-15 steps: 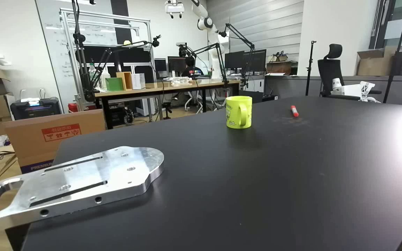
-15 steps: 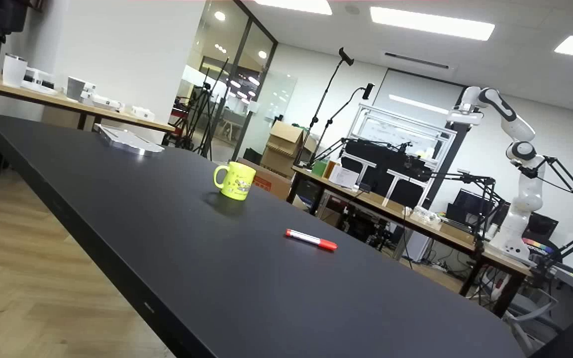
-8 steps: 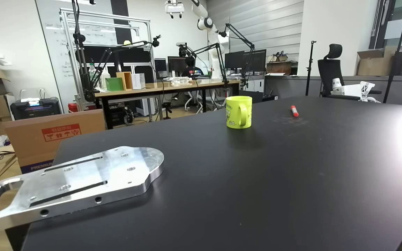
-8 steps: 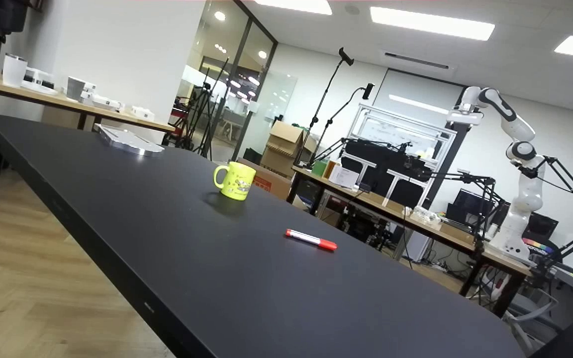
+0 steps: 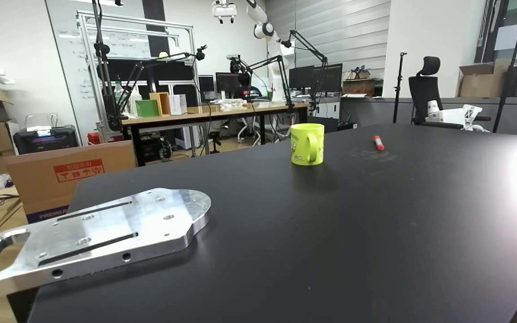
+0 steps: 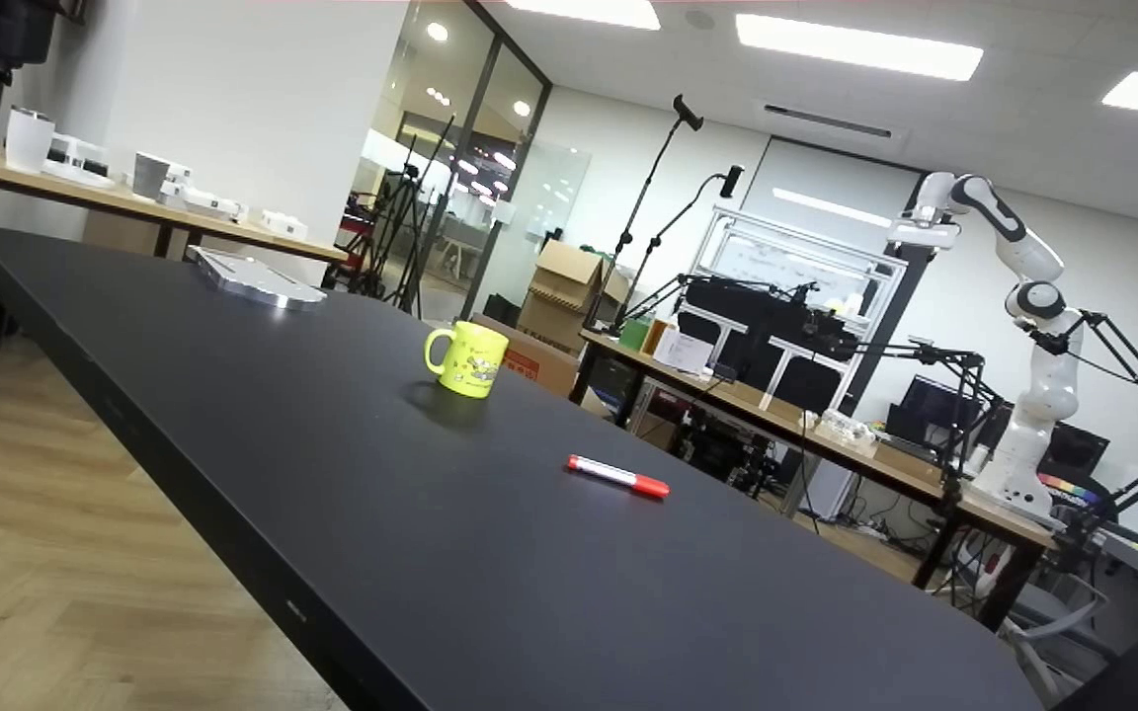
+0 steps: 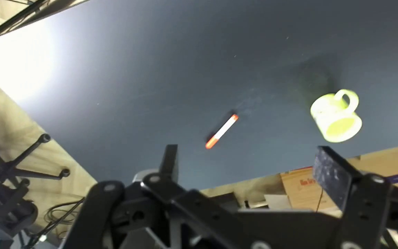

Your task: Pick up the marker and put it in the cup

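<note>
The marker [image 5: 378,143] is red with a white barrel. It lies flat on the black table and also shows in an exterior view [image 6: 618,476] and in the wrist view [image 7: 221,131]. The yellow-green cup [image 5: 301,146] is a mug with a handle and stands upright on the table. It also shows in an exterior view [image 6: 475,360] and, to the right of the marker, in the wrist view [image 7: 333,117]. My gripper [image 7: 249,162] shows only in the wrist view. It is wide open and empty, above the table and apart from both things.
A silver metal plate [image 5: 142,215] lies at one end of the black table [image 5: 352,251], its handle part over the edge. The cup stands near the table's edge, with a cardboard box [image 5: 74,175] beyond. A white robot arm [image 6: 1043,336] stands at a bench in the background.
</note>
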{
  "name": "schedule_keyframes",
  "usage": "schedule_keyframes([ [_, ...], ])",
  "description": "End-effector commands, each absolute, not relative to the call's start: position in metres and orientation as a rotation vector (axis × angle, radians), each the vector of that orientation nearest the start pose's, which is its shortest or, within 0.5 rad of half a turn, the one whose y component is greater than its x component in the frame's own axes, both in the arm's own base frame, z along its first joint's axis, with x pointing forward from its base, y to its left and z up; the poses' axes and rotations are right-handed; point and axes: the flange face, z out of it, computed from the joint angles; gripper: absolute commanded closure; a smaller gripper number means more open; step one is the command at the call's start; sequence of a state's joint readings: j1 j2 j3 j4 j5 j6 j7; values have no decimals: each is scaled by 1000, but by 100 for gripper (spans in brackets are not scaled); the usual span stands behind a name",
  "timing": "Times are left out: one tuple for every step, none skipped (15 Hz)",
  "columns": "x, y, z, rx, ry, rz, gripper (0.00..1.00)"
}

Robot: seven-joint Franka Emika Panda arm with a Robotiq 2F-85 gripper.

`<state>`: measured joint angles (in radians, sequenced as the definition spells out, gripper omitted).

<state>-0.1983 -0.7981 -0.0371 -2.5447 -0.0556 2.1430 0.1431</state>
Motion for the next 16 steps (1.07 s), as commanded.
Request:
schedule_keyframes([
  [365, -155, 570, -2997, 847, -689, 0],
  [371, -174, 571, -2965, 924, -707, 0],
  [378, -190, 572, -2933, 997, -713, 0],
  [384, -202, 574, -2900, 1066, -715, 0],
  [391, -212, 575, -2868, 1136, -719, 0],
  [402, -220, 577, -2838, 1206, -718, 0],
  [414, -226, 580, -2808, 1275, -725, 0],
  [429, -233, 581, -2779, 1343, -733, 0],
  [443, -239, 583, -2752, 1410, -734, 0],
  [458, -243, 584, -2718, 1476, -731, 0],
  [475, -247, 583, -2683, 1542, -719, 0],
  [491, -250, 581, -2653, 1609, -718, 0],
  [505, -251, 580, -2626, 1676, -705, 0],
  [517, -250, 577, -2601, 1741, -668, 0],
  [524, -244, 575, -2591, 1752, -605, 0],
  [500, -245, 569, -2639, 1647, -662, 0],
])
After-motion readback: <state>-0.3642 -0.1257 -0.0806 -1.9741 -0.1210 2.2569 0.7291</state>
